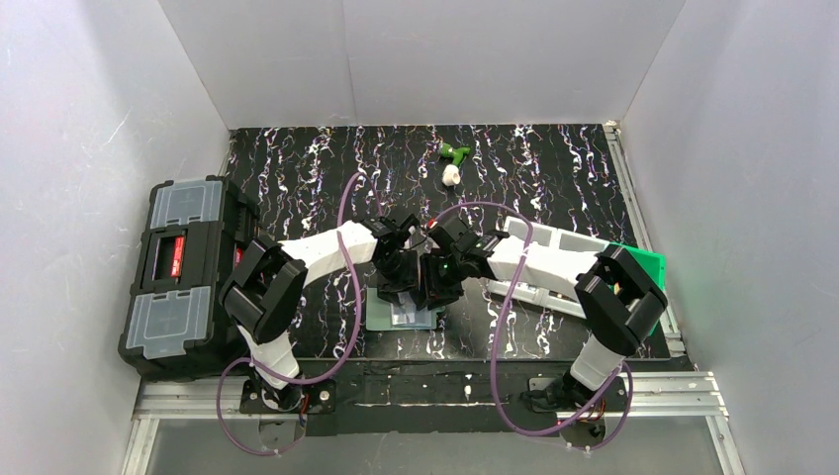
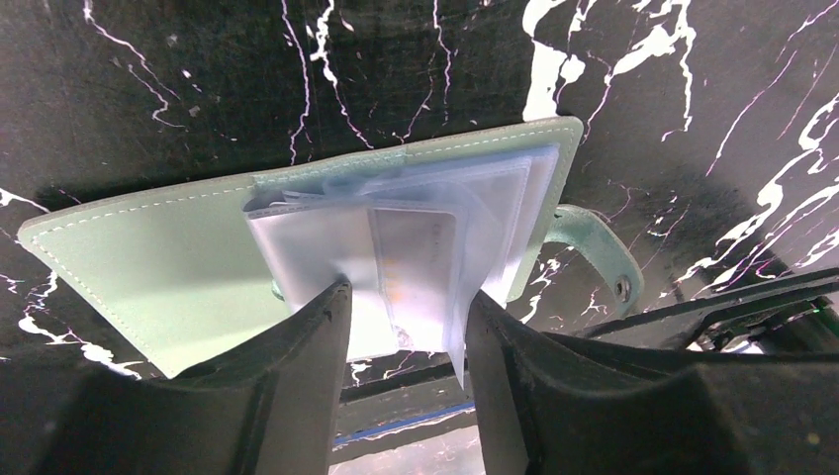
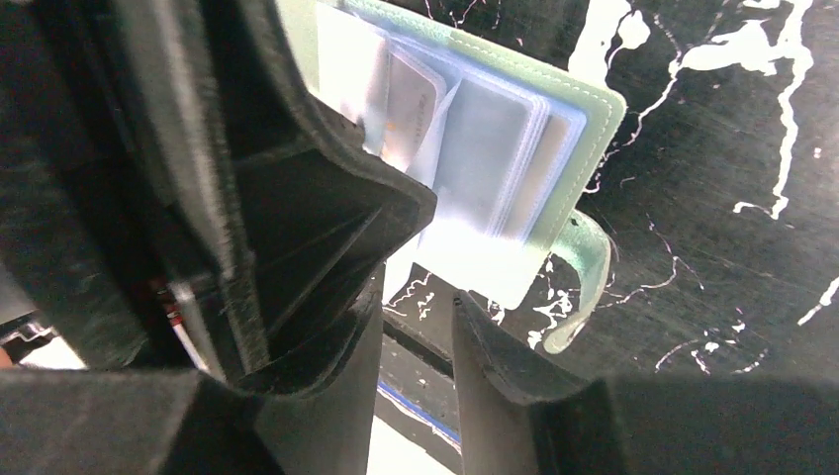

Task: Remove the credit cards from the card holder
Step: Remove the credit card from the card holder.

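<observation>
The card holder (image 2: 148, 262) lies spread open on the black marbled table, grey-green, its snap tab (image 2: 604, 262) sticking out to the right. A stack of clear sleeves fans up from its middle, and a pale grey credit card (image 2: 416, 247) shows inside one. My left gripper (image 2: 408, 297) stands open over the sleeves' near edge, one finger on each side of them, and the right finger touches a sleeve's edge. My right gripper (image 3: 420, 297) is open just short of the card holder's (image 3: 594, 109) near edge, with nothing between its fingers. From above, both grippers meet over the holder (image 1: 396, 315).
A big black toolbox (image 1: 183, 277) fills the left side. A white tray (image 1: 554, 242) and a green bin (image 1: 648, 262) lie under the right arm. A small green and white object (image 1: 452, 160) sits at the back. The table's near edge is close behind both grippers.
</observation>
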Robot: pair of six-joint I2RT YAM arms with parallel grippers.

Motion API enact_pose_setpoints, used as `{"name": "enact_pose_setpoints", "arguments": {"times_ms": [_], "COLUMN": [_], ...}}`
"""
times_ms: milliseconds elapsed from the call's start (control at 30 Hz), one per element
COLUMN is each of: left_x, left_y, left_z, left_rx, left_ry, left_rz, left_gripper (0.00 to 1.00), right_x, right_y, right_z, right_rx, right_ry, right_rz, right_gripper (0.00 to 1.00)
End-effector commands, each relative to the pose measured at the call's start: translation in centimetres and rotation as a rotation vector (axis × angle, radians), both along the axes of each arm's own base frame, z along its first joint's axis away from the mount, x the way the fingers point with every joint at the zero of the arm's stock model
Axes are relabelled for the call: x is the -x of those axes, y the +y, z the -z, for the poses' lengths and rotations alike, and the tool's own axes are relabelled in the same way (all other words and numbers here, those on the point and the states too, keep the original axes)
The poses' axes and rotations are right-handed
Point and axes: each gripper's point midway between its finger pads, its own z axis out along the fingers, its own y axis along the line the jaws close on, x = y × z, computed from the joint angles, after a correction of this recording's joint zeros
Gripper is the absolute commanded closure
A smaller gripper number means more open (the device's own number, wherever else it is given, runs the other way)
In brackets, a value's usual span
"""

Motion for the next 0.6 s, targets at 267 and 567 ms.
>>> {"name": "enact_pose_setpoints", "arguments": {"times_ms": [267,567], "left_x": [-1.3,-1.7], "left_y": [0.5,3.3], "left_z": [-3.0,-4.5], "left_rx": [0.077,0.001], "left_ry": [-0.052,-0.109], "left_rz": [-0.019,-0.019], "left_gripper": [0.41,0.34], "right_x": [-0.6,-1.2], "right_y": [1.4,0.5], "right_z": [-1.1,-2.5], "right_rx": [-0.028,-0.009], "right_ry": [-0.072,-0.125], "right_rz": [0.003,0.039], "right_gripper": [0.62,0.62]}}
